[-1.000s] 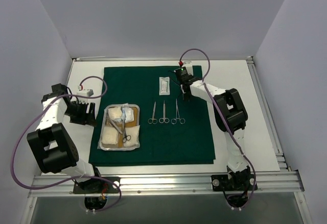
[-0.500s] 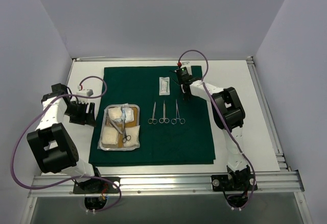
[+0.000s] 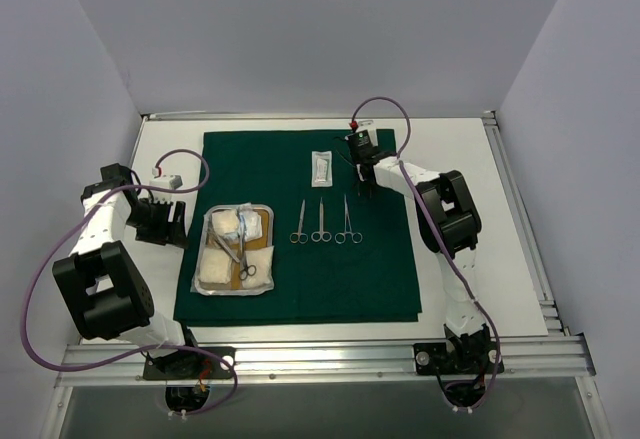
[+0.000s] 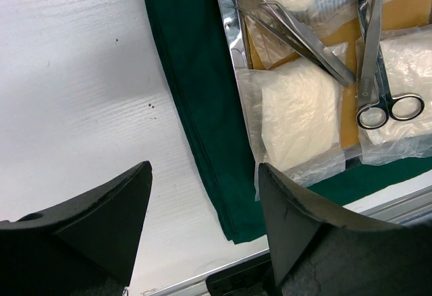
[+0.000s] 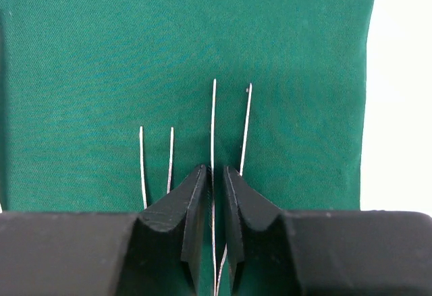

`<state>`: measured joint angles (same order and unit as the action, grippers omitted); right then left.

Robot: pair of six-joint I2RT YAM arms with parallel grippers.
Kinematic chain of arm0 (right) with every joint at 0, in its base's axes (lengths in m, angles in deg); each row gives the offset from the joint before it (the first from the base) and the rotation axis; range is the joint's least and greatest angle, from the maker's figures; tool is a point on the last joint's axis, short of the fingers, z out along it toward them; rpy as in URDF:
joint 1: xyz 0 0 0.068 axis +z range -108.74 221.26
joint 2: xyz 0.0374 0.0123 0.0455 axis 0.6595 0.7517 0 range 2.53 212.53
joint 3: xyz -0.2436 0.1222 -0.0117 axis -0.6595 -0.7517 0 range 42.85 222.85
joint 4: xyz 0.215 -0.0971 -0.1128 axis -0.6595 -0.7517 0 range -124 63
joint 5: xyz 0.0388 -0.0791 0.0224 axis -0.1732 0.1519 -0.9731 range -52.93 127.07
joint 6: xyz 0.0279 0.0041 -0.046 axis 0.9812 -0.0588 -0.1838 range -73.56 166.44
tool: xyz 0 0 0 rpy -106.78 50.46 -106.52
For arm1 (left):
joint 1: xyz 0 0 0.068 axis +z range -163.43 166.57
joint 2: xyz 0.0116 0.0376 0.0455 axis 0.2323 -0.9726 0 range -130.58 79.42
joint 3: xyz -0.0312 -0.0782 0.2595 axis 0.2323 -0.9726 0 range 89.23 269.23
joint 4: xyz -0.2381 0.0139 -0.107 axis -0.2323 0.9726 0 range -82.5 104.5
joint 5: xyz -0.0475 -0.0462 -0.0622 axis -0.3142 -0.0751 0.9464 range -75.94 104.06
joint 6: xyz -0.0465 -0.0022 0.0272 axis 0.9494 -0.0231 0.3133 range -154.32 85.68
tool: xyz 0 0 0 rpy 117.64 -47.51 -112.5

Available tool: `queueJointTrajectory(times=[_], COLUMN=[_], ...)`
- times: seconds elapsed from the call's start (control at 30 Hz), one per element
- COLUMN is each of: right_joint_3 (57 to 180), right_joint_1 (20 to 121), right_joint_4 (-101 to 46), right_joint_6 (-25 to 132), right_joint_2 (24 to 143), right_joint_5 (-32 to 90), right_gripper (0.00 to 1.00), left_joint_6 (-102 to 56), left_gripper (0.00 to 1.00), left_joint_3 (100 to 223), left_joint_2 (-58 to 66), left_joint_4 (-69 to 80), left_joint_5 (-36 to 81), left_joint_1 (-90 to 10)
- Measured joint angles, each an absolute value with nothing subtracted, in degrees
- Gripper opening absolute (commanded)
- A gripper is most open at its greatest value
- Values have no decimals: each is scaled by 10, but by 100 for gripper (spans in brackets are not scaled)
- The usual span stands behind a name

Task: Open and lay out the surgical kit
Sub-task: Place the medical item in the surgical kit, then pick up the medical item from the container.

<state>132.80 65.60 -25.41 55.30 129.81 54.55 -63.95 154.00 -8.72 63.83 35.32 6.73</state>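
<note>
Since the earlier frame the right arm has shifted slightly, its elbow drawn in a touch, and the right gripper (image 5: pixel 216 169) has begun to part. The left arm, the tray and the laid-out instruments lie as they did.

The right gripper's jaws stand a narrow slit apart. One thin steel arm of a pair of tweezers (image 5: pixel 213 121) runs up between them, closer to the left finger and not pinched from both sides. The tweezers reach ahead of this gripper, flat on the green cloth (image 5: pixel 101 53). A second, shorter pair (image 5: pixel 170 154) lies just to its left, and to its right the cloth ends at bare worktop (image 5: pixel 398 107). Behind it and a little left, toward the arm bases, three ring-handled instruments (image 3: pixel 320 221) lie in a row.

The left gripper (image 4: pixel 202 174) hangs wide open and empty over the worktop. The steel tray (image 4: pixel 233 40) is ahead and to its right, carrying several gauze packets (image 4: pixel 297 117) and scissors (image 4: pixel 374 60).

The tweezers look light, stiff, springy and slick. Gripped by one arm alone they would likely pivot or slip, so a hold across both arms near the joined end seems safer. The gauze packets look soft and crinkly, and are probably best pinched at a film edge.
</note>
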Motion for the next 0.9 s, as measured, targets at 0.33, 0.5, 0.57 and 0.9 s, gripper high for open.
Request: queueJointTrajectory(times=[0.33,0.5,0.57,0.9], right_joint_3=[1331,1332,1332,1296], right_joint_1=[656,659,663,809], right_joint_4=[-253,-262,-276,-286], right_joint_6=[553,558,566,647], right_joint_2=[1298,1287,1270,1082], right_joint_5=[545,545,548,606], right_gripper=[15,16,16,14], left_joint_6=[-639,-639,-639,-637], left_gripper=[73,73,73,73], left_joint_3=[1541,1541,1541,1541], left_joint_2=[-87,-87,-87,-87], left_joint_4=[638,638,639,638], left_joint_5=[353,353,353,354], left_joint_1=[67,67,67,67])
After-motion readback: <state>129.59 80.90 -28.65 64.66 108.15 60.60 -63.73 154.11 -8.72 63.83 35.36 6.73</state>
